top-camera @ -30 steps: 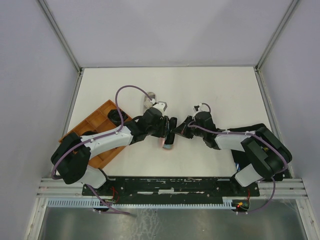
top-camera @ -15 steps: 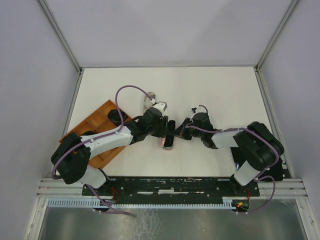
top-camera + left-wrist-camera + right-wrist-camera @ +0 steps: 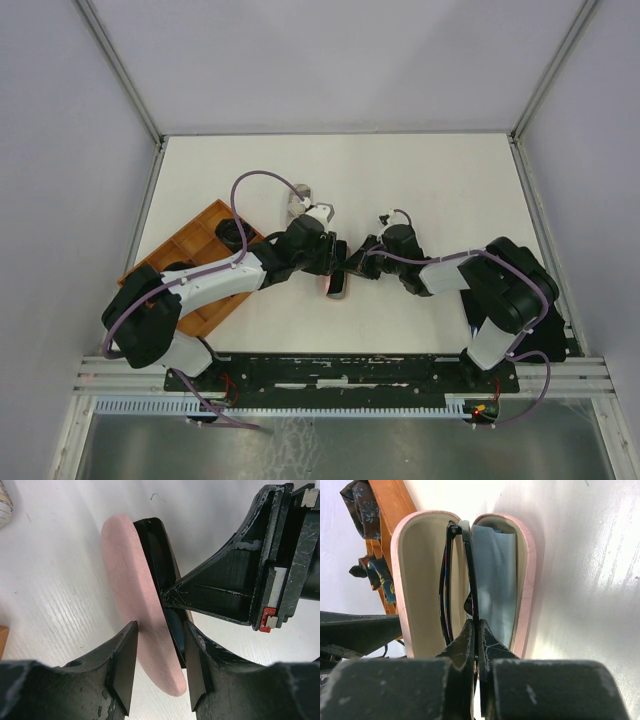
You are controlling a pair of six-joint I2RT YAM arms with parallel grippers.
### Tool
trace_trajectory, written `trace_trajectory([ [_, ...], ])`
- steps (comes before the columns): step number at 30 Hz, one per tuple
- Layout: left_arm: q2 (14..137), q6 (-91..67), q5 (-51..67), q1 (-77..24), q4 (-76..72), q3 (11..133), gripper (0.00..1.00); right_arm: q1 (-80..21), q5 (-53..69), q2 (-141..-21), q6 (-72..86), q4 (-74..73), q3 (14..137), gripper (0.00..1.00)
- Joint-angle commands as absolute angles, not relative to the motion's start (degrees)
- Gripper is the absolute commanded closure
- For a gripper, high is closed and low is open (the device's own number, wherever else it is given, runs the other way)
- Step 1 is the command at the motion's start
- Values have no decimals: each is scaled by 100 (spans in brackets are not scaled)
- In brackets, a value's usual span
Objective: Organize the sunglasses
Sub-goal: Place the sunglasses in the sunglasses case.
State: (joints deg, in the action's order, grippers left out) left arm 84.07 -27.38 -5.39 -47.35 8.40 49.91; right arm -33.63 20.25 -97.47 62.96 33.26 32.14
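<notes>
An open pink case [image 3: 420, 580] lies in the middle of the table, small under both wrists in the top view [image 3: 334, 288]. My left gripper [image 3: 159, 630] is part open around one pink half [image 3: 135, 605], a finger on each side. The sunglasses [image 3: 471, 580], a thin black-framed pair, stand on edge inside the case along its hinge line. My right gripper [image 3: 477, 630] is shut on their frame. A light-blue cloth [image 3: 492, 580] lines the case's right half. In the left wrist view the right gripper [image 3: 167, 594] pokes its tip into the case from the right.
A wooden divided tray [image 3: 185, 250] sits at the left, its edge also in the right wrist view [image 3: 390, 500], with patterned cases [image 3: 362, 505] in it. A small pale object [image 3: 298, 197] lies behind the left wrist. The right arm's elbow [image 3: 510, 290] stays near the table's right side.
The right gripper has come down a little, further into the case, with the sunglasses in it. The left gripper and the case have stayed put.
</notes>
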Motion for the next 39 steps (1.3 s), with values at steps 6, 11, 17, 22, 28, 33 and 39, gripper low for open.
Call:
trace_trajectory([
  [6, 8448, -2837, -481, -4753, 617, 5155, 52, -3375, 2161, -9879, 6183, 3594, 3484, 100],
  [11, 8446, -2839, -484, -4759, 615, 5159, 52, -3375, 2171, -9976, 6131, 3554, 3506, 97],
  [17, 8442, -2830, -483, -4755, 623, 5156, 52, -3375, 2180, -10046, 6109, 3531, 3550, 88],
  [22, 8437, -2830, -484, -4755, 633, 5149, 52, -3375, 2139, -10005, 6024, 3407, 3560, 80],
  [28, 8429, -2821, -491, -4754, 634, 5144, 52, -3376, 1958, -9723, 5799, 2966, 3569, 70],
  [33, 8403, -2821, -516, -4752, 642, 5125, 52, -3375, 1819, -9457, 5602, 2556, 3625, 59],
  [39, 8376, -2823, -551, -4749, 653, 5100, 52, -3371, 1609, -9174, 5364, 1956, 3758, 56],
])
